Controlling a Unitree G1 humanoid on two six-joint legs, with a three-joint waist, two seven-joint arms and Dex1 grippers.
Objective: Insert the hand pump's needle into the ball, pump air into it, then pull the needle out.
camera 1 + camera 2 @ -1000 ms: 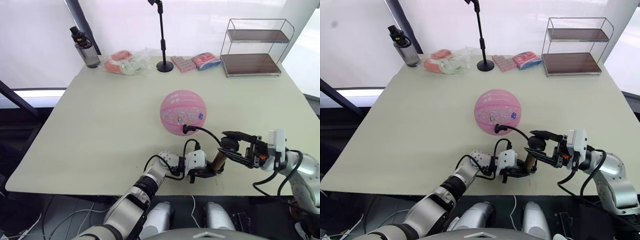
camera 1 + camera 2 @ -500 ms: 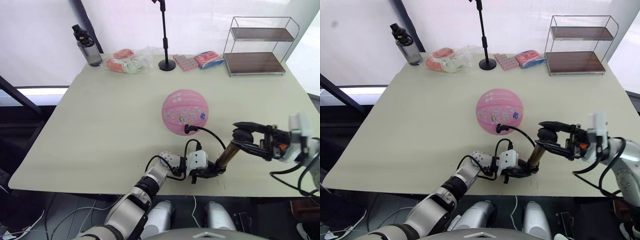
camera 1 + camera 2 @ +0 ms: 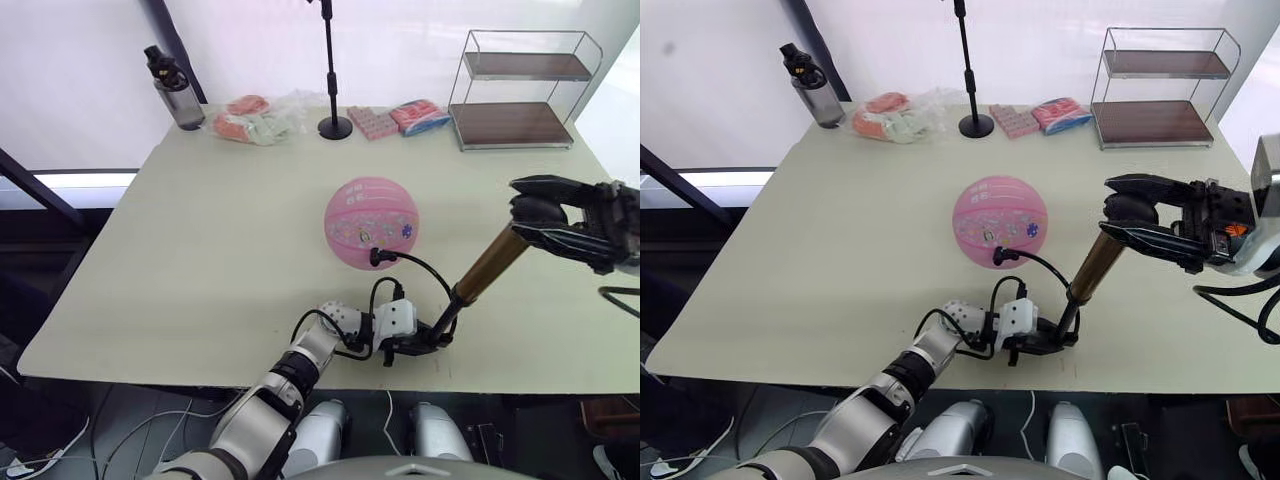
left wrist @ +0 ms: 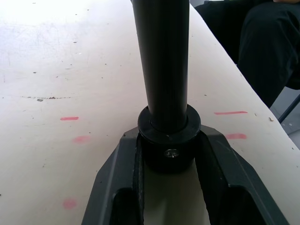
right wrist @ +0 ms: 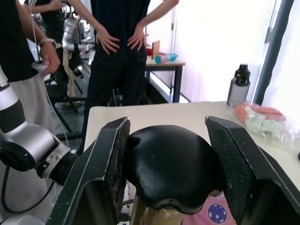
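Two grippers on hand pump (image 3: pixel 1095 262) — needle (image 3: pixel 996 256) in ball (image 3: pixel 999 221)

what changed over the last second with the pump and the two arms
The right gripper, shut on the T-handle, has pulled up and away from the table, drawing the hand pump out long: its bronze section now stands well clear of the base. The left gripper stays clamped on the pump's black base at the table edge. The hose stays plugged into the ball, which has not moved.
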